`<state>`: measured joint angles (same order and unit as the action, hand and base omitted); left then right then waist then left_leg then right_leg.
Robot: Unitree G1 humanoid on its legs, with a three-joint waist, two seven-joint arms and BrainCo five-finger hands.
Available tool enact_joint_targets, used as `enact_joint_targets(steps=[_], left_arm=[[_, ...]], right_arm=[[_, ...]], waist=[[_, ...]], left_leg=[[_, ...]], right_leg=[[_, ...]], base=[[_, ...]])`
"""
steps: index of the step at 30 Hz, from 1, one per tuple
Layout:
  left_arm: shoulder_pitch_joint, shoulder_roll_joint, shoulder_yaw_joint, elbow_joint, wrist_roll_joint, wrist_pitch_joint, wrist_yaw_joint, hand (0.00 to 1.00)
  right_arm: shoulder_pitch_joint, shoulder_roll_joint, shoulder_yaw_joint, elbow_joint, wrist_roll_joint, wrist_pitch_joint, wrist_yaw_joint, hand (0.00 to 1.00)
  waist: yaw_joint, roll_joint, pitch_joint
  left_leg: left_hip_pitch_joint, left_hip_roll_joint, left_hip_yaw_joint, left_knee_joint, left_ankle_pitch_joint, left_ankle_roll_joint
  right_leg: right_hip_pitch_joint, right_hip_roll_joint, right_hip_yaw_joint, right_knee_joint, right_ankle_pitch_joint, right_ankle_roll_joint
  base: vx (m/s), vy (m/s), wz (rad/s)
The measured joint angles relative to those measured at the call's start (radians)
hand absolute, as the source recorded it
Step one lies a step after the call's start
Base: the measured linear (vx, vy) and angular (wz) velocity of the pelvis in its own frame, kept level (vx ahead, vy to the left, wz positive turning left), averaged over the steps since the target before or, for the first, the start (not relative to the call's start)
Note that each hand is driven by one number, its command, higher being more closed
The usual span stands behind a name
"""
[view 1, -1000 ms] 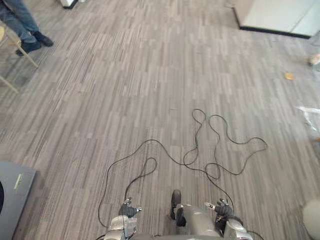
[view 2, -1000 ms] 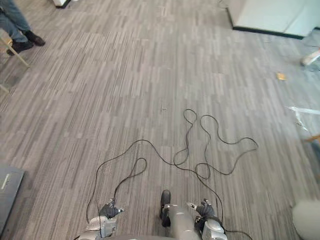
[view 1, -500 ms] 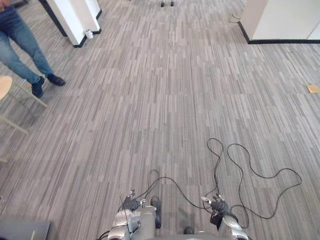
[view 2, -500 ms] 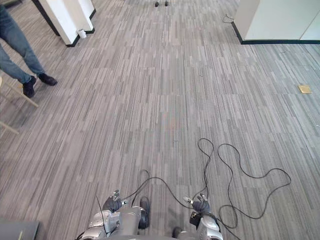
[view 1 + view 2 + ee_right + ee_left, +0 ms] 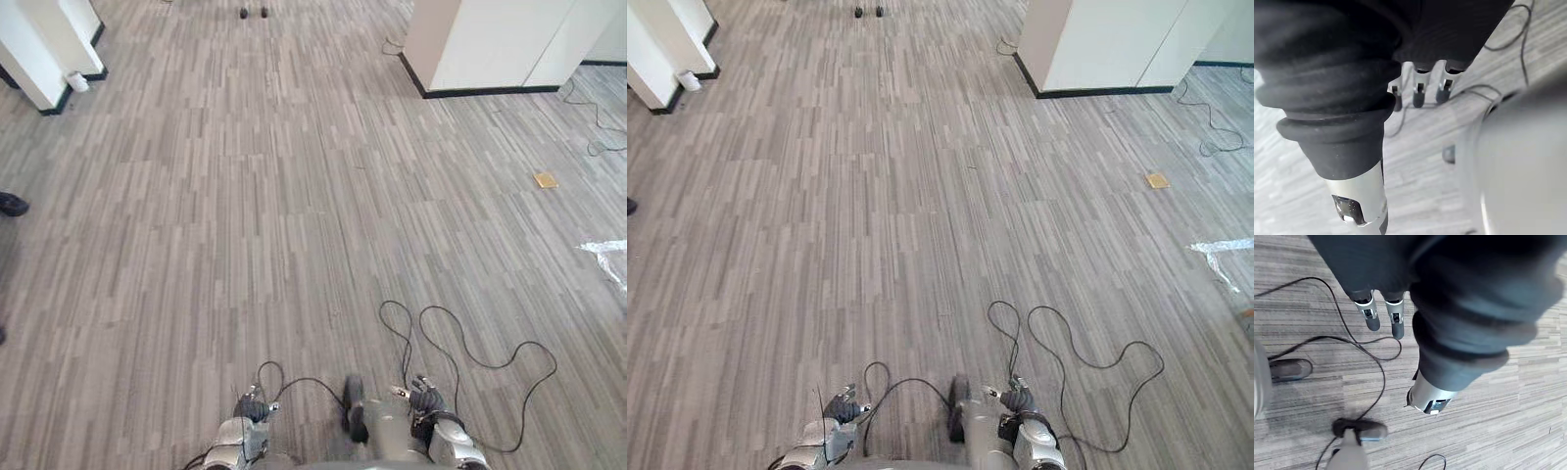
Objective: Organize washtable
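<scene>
My left hand (image 5: 250, 406) hangs low at the bottom edge of the head view, over grey striped carpet (image 5: 294, 215). Its fingers (image 5: 1383, 316) are straight and relaxed, with nothing between them and the thumb. My right hand (image 5: 428, 399) hangs a little to the right of it, also over the carpet. Its fingers (image 5: 1420, 93) point down at the floor and hold nothing.
A white cabinet with a dark plinth (image 5: 490, 44) stands at the far right. A white column (image 5: 39, 49) stands at the far left. A small tan piece (image 5: 545, 180) and a clear plastic scrap (image 5: 607, 253) lie on the floor at the right. A person's shoe (image 5: 12, 204) shows at the left edge.
The whole picture has shifted: the camera has turned. The person and the stool have slid out to the left, and the white cabinet sits closer. Both hands still hang low.
</scene>
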<state>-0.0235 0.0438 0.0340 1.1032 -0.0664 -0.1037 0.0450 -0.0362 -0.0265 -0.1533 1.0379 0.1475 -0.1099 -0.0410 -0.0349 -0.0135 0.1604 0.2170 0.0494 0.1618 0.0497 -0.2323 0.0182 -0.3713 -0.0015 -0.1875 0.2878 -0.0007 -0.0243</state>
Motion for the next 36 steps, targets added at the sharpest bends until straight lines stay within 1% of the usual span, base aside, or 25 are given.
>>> enact_joint_targets(steps=[1,3,5,7,8,9,11,13,14,15,16,18,20,21,23,24,25,26,29,31,32,33,34,35,36], left_arm=[[0.004,-0.004,0.007,0.002,0.002,-0.001,0.000,0.00],[0.006,-0.025,0.022,0.007,0.003,-0.001,-0.001,0.00],[0.006,-0.060,0.095,0.000,0.006,-0.002,0.000,0.00],[0.009,-0.065,0.105,-0.010,0.009,-0.003,0.001,0.00],[0.017,-0.069,0.112,-0.034,0.009,-0.008,0.001,0.00],[0.019,-0.071,0.113,-0.044,0.009,-0.012,0.001,0.00],[0.027,-0.073,0.113,-0.064,0.007,-0.019,0.001,0.00],[0.027,-0.070,0.110,-0.078,-0.001,-0.026,0.001,0.00],[0.027,-0.069,0.097,-0.081,-0.001,-0.031,0.001,0.00],[0.027,-0.068,0.087,-0.082,-0.001,-0.034,0.001,0.00],[0.030,-0.064,0.074,-0.083,-0.002,-0.036,0.001,0.00],[0.031,-0.048,0.065,-0.081,-0.002,-0.036,0.000,0.00],[0.034,-0.016,0.065,-0.069,0.000,-0.031,0.000,0.00],[0.038,-0.009,0.065,-0.062,0.000,-0.030,0.001,0.00],[0.043,0.005,0.064,-0.032,0.000,-0.017,0.002,0.00],[0.044,0.006,0.059,-0.029,0.001,-0.013,0.001,0.00],[0.049,0.007,0.051,-0.020,0.000,-0.009,0.001,0.00],[0.049,0.005,0.043,-0.010,0.000,-0.008,0.001,0.00],[0.049,0.005,0.036,-0.002,-0.001,-0.009,0.001,0.00],[0.042,0.001,0.034,-0.002,0.000,-0.009,0.000,0.00],[0.040,0.000,0.033,-0.003,0.000,-0.010,0.000,0.00],[0.043,0.000,0.031,-0.003,0.000,-0.010,0.000,0.00],[0.044,0.001,0.015,-0.003,0.001,-0.010,-0.001,0.00],[0.047,0.000,0.010,-0.003,0.001,-0.010,-0.001,0.00],[0.046,-0.003,0.002,-0.003,0.001,-0.011,-0.001,0.00]], right_arm=[[0.019,0.000,-0.019,0.005,0.000,0.001,0.001,0.00],[0.022,0.002,-0.053,0.013,0.000,0.002,0.001,0.00],[0.025,-0.009,-0.073,0.010,0.001,0.003,-0.001,0.00],[0.027,-0.008,-0.072,0.010,0.001,0.003,-0.001,0.00],[0.029,0.004,-0.071,0.000,0.002,0.004,-0.002,0.00],[0.031,0.009,-0.071,-0.003,0.002,0.003,-0.002,0.00],[0.020,0.016,-0.059,-0.002,0.009,0.003,-0.001,0.00],[0.014,0.016,-0.056,0.000,0.009,0.003,-0.001,0.00],[0.022,0.007,-0.054,0.006,0.009,0.003,-0.002,0.00],[0.026,0.001,-0.052,0.013,0.009,0.003,-0.002,0.00],[0.029,-0.010,-0.034,0.030,0.008,0.005,-0.003,0.00],[0.030,-0.008,-0.031,0.043,0.007,0.006,-0.004,0.00],[0.038,0.012,-0.032,0.048,-0.001,0.007,-0.001,0.00],[0.038,0.016,-0.033,0.048,-0.002,0.007,0.000,0.00],[0.038,0.022,-0.045,0.047,-0.002,0.006,0.001,0.00],[0.042,0.023,-0.047,0.047,-0.002,0.006,0.001,0.00],[0.051,0.022,-0.046,0.047,-0.002,0.006,0.002,0.00],[0.054,0.018,-0.037,0.035,-0.002,0.001,0.003,0.00],[0.036,0.017,-0.031,0.030,-0.001,-0.002,0.009,0.00],[0.034,0.011,-0.031,0.022,0.001,-0.003,0.018,0.00],[0.036,0.009,-0.029,0.021,0.001,-0.003,0.021,0.00],[0.037,0.009,-0.028,0.020,0.002,-0.003,0.021,0.00],[0.044,0.009,-0.026,0.018,0.008,-0.004,0.022,0.00],[0.047,0.008,-0.026,0.018,0.009,-0.003,0.022,0.00],[0.068,0.000,-0.031,0.019,0.009,-0.003,0.022,0.00]], waist=[[-0.007,0.004,-0.007],[0.002,0.018,-0.014],[0.022,0.063,-0.012],[0.026,0.078,-0.008],[0.039,0.074,-0.007],[0.050,0.070,-0.007],[0.059,0.064,-0.014],[0.063,0.061,-0.013],[0.075,0.061,-0.013],[0.081,0.064,-0.015],[0.093,0.072,-0.022],[0.104,0.046,-0.043],[0.105,0.008,-0.055],[0.105,0.005,-0.057],[0.103,0.005,-0.057],[0.103,0.004,-0.057],[0.102,0.005,-0.055],[0.093,0.010,-0.054],[0.052,0.019,-0.052],[0.038,0.014,-0.052],[0.027,0.009,-0.052],[0.020,0.003,-0.050],[0.004,-0.009,-0.049],[-0.004,-0.014,-0.050],[-0.003,-0.009,-0.058]], left_leg=[[-0.007,0.016,-0.035,0.040,0.000,0.000],[-0.060,0.038,-0.070,0.184,-0.002,-0.025],[-0.199,0.078,-0.096,0.580,0.034,-0.161],[-0.260,0.112,-0.073,0.790,0.024,-0.162],[-0.315,0.133,-0.027,0.877,-0.001,-0.120],[-0.338,0.140,-0.008,0.882,-0.010,-0.106],[-0.430,0.142,0.036,0.823,-0.031,-0.070],[-0.520,0.085,0.031,0.538,-0.028,-0.064],[-0.529,0.046,0.011,0.317,0.020,-0.092],[-0.535,0.036,-0.008,0.221,0.057,-0.105],[-0.553,0.031,-0.024,0.180,0.167,-0.114],[-0.556,-0.024,-0.023,0.214,0.232,-0.052],[-0.557,-0.063,-0.008,0.284,0.186,0.041],[-0.549,-0.065,-0.005,0.298,0.164,0.052],[-0.460,-0.080,-0.004,0.271,0.105,0.075],[-0.425,-0.087,-0.006,0.251,0.098,0.080],[-0.337,-0.102,-0.015,0.201,0.084,0.087],[-0.237,-0.107,-0.024,0.133,0.073,0.092],[-0.127,-0.099,-0.049,0.058,0.054,0.100],[-0.075,-0.085,-0.069,0.022,0.039,0.091],[-0.039,-0.076,-0.085,-0.003,0.034,0.086],[-0.019,-0.073,-0.091,-0.017,0.030,0.078],[0.015,-0.068,-0.122,-0.027,0.015,0.059],[0.033,-0.066,-0.138,-0.034,0.011,0.054],[0.052,-0.051,-0.169,-0.035,0.005,0.042]], right_leg=[[0.000,0.002,-0.002,0.023,0.016,-0.020],[0.022,0.011,-0.013,0.052,-0.025,-0.046],[0.133,0.044,0.000,-0.007,-0.056,-0.070],[0.239,0.063,0.011,-0.065,-0.065,-0.081],[0.340,0.066,0.036,-0.131,-0.074,-0.094],[0.371,0.065,0.049,-0.154,-0.075,-0.094],[0.432,0.048,0.067,-0.208,-0.083,-0.080],[0.474,-0.009,0.080,-0.225,-0.117,-0.032],[0.493,-0.041,0.085,-0.231,-0.149,-0.014],[0.507,-0.052,0.086,-0.239,-0.164,-0.005],[0.530,-0.066,0.086,-0.251,-0.191,0.021],[0.569,-0.116,0.081,-0.259,-0.207,0.066],[0.561,-0.163,0.092,-0.189,-0.193,0.093],[0.541,-0.166,0.106,-0.132,-0.193,0.094],[0.417,-0.180,0.151,0.211,-0.166,0.141],[0.390,-0.181,0.156,0.295,-0.175,0.145],[0.356,-0.179,0.143,0.404,-0.209,0.133],[0.306,-0.172,0.100,0.460,-0.261,0.095],[0.179,-0.102,0.036,0.369,-0.307,0.067],[0.096,-0.046,0.023,0.212,-0.285,0.067],[0.067,-0.015,0.025,0.059,-0.201,0.065],[0.064,-0.004,0.025,-0.013,-0.142,0.063],[0.050,0.008,0.028,-0.089,-0.023,0.059],[0.054,0.008,0.033,-0.100,0.033,0.054],[0.061,0.020,0.030,-0.089,0.072,-0.020]], base=[[0.58,-0.189,0.63],[0.52,-0.162,0.20],[0.53,-0.088,-0.17],[0.43,-0.022,-0.24],[0.43,0.014,-0.24],[0.47,0.043,-0.33],[0.30,0.082,-0.25],[0.41,0.193,-0.08],[0.42,0.257,-0.05],[0.40,0.276,-0.04],[0.44,0.306,-0.06],[0.48,0.271,0.03],[0.49,0.220,0.09],[0.53,0.247,0.00],[0.56,0.287,-0.05],[0.50,0.241,0.02],[0.55,0.205,0.08],[0.55,0.205,0.11],[0.42,0.068,0.22],[0.44,-0.021,0.33],[0.46,-0.038,0.40],[0.59,-0.092,0.63],[0.41,-0.078,0.62],[0.64,-0.155,0.68],[0.43,-0.110,0.33]])
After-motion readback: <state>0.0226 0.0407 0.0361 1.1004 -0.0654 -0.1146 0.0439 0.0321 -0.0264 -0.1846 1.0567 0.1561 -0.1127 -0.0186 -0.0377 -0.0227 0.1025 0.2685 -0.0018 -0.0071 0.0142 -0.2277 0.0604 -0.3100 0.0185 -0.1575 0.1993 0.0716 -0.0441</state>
